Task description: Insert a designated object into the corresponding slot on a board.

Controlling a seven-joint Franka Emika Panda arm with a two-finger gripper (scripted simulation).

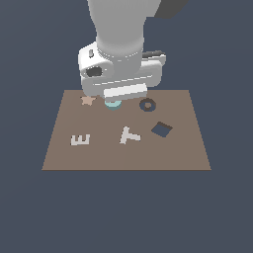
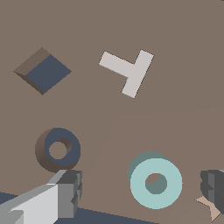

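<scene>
Exterior view: gripper (image 1: 114, 101) is hanging over the teal ring (image 1: 112, 104) near the board's (image 1: 188, 148) far edge, beside the ring slot (image 1: 147, 104). Wrist view: fingers (image 2: 65, 192) are sitting spread either side of the ring (image 2: 155, 183), jaws open, gripping nothing, lined up to grasp.

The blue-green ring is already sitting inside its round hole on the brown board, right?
No. The ring lies flat on the board, beside the round hole, which is empty. The wrist view shows them apart, with the ring between the two fingers.
</scene>
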